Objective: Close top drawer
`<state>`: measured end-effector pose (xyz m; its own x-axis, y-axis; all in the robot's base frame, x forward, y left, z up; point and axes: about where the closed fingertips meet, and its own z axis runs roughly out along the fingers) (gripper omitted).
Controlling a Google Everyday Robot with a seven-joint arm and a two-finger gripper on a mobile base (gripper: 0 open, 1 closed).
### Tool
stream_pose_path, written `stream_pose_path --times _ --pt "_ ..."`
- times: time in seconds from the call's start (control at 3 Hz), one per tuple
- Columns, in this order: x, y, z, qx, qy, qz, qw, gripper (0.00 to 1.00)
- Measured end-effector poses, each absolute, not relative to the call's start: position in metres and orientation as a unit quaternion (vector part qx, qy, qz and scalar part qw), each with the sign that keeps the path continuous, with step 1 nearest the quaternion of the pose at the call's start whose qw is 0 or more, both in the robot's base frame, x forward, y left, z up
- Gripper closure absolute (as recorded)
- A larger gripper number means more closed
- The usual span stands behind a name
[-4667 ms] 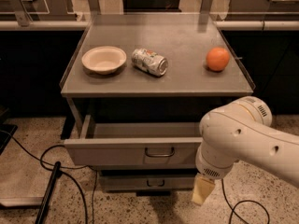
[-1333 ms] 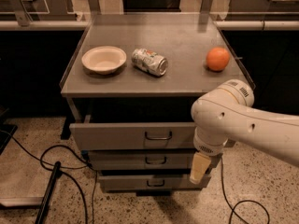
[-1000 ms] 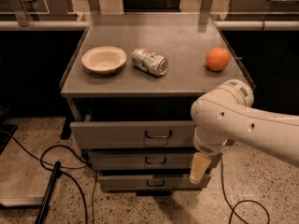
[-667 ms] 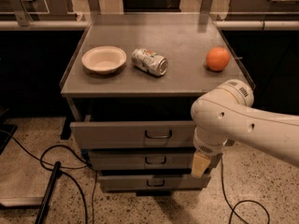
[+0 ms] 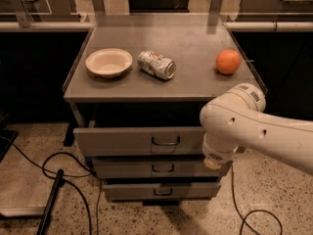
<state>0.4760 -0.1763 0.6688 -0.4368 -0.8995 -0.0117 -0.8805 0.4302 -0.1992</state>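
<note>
So the top drawer (image 5: 122, 141) under the desk (image 5: 195, 89) has gone from hanging way out on the near side to almost shut. Its front still sits a touch nearer than the two drawers below, though. The tool (image 5: 213, 163) is tucked under the arm right by the drawer's right end, and I honestly can't tell if it's clenched or released. I'd guess one more little shove finishes it.
</note>
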Motion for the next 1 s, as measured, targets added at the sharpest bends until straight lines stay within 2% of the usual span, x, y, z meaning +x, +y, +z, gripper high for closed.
stream_pose_path --times 0.33,0.67,1.0 --pt "0.494 -0.178 0.666 -0.521 0.847 -0.084 0.062 0.88" --pt "0.521 -0.178 0.658 -0.51 0.853 -0.087 0.068 1.0" --pt "0.543 -0.178 0.65 -0.507 0.855 -0.09 0.07 1.0"
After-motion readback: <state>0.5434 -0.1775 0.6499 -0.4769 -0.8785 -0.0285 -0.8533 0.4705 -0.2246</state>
